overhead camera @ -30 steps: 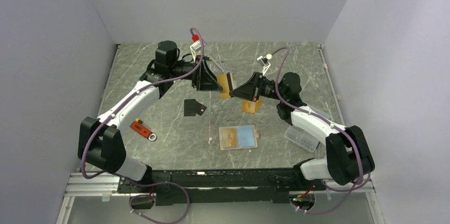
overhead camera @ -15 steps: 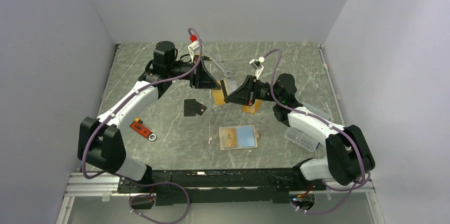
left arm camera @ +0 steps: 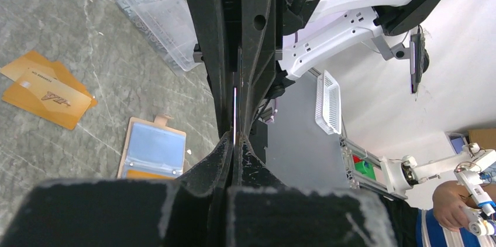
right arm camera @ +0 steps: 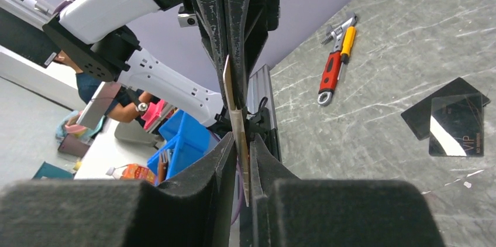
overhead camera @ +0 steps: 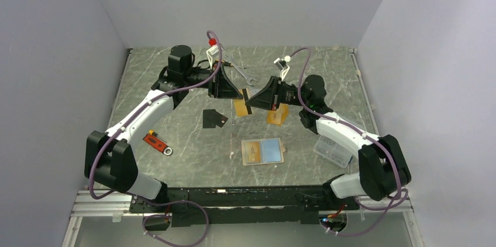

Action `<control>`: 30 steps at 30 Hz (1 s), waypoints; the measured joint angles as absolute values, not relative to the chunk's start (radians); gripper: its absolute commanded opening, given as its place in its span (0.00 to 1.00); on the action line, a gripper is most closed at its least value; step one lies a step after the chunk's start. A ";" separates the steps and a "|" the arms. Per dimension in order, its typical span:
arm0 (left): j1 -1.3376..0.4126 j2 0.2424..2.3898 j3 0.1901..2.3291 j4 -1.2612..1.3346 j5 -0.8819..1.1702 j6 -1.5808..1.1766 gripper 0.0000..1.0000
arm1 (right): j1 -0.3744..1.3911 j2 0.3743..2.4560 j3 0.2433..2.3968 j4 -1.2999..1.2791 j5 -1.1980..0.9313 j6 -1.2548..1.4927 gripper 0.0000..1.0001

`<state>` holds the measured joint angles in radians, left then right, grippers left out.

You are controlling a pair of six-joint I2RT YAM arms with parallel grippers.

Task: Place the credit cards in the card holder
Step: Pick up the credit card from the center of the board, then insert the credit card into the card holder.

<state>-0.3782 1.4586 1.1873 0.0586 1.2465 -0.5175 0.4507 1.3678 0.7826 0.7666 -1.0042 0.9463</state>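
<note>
An orange credit card (overhead camera: 240,108) hangs above the table between both arms. My left gripper (overhead camera: 241,99) is shut on it; in the left wrist view the card (left arm camera: 234,106) shows edge-on, pinched at my left gripper's (left arm camera: 234,137) tips. My right gripper (overhead camera: 250,106) still straddles the same card (right arm camera: 236,121), but in the right wrist view my right gripper (right arm camera: 244,141) stands slightly open, with a gap beside the card. Two more orange cards (overhead camera: 276,117) and two black cards (overhead camera: 214,119) lie on the table. The tan card holder (overhead camera: 262,151) lies open near the front.
A clear plastic box (overhead camera: 331,152) sits at the right by the right arm. A red and yellow tool (overhead camera: 158,142) lies at the left. A wrench (overhead camera: 243,75) lies behind the grippers. Grey walls enclose the marble table (overhead camera: 187,159).
My left gripper has shut on the orange card that the right gripper held. The right gripper's jaws have loosened off the card. The right gripper and the card drifted slightly left.
</note>
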 measured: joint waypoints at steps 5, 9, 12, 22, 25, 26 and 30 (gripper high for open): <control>-0.378 1.457 1.187 0.061 1.253 -0.525 0.00 | 0.480 1.378 0.783 0.774 -1.000 0.952 0.16; -0.378 1.457 1.187 0.075 1.260 -0.549 0.00 | 0.515 1.398 0.782 0.802 -0.992 0.965 0.10; -0.378 1.457 1.187 0.089 1.261 -0.565 0.00 | 0.533 1.420 0.782 0.820 -0.984 0.978 0.00; -0.374 1.457 1.176 0.155 1.288 -0.634 0.52 | 0.538 1.412 0.782 0.793 -0.952 0.957 0.00; -0.374 1.457 1.164 0.208 1.304 -0.673 0.49 | 0.537 1.412 0.778 0.787 -0.951 0.957 0.00; -0.374 1.456 1.160 0.224 1.308 -0.683 0.48 | 0.535 1.412 0.777 0.788 -0.951 0.958 0.00; -0.373 1.456 1.140 0.273 1.311 -0.720 0.41 | 0.526 1.411 0.771 0.792 -0.955 0.962 0.00</control>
